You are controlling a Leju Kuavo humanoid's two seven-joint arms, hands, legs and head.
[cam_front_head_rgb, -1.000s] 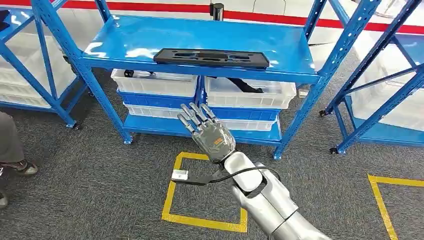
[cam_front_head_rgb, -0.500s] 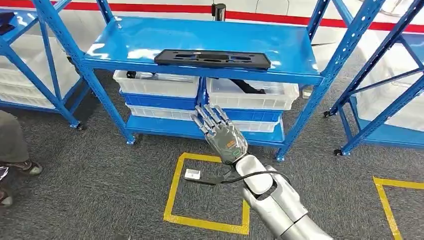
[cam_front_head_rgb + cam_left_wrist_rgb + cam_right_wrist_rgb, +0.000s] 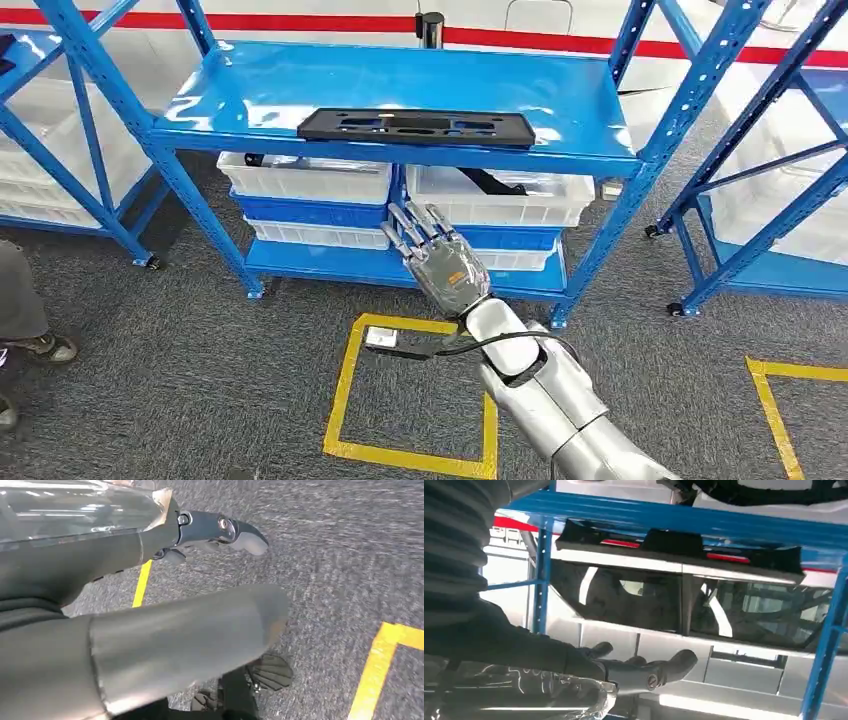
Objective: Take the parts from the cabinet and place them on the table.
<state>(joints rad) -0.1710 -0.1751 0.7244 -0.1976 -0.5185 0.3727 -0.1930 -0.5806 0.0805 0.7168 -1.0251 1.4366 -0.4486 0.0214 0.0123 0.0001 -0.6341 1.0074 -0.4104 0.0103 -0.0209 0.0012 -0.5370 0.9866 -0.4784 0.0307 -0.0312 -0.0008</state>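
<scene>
A long flat black part with cut-outs lies along the front edge of the blue rack's top shelf. My right hand is raised in front of the rack, below the part and apart from it, fingers spread and holding nothing. In the right wrist view the black part sits on the shelf edge beyond the outstretched right hand. My left hand hangs over the grey carpet with its fingers stretched out and nothing in them.
White bins stand on the rack's lower shelves; one holds a black piece. Blue racks flank both sides. A yellow taped square marks the carpet. A cable with a white tag hangs off my right wrist. A person's shoe shows at far left.
My right hand has moved a little to the right and nearer the rack, still spread. The view has shifted slightly. The black part has not moved.
</scene>
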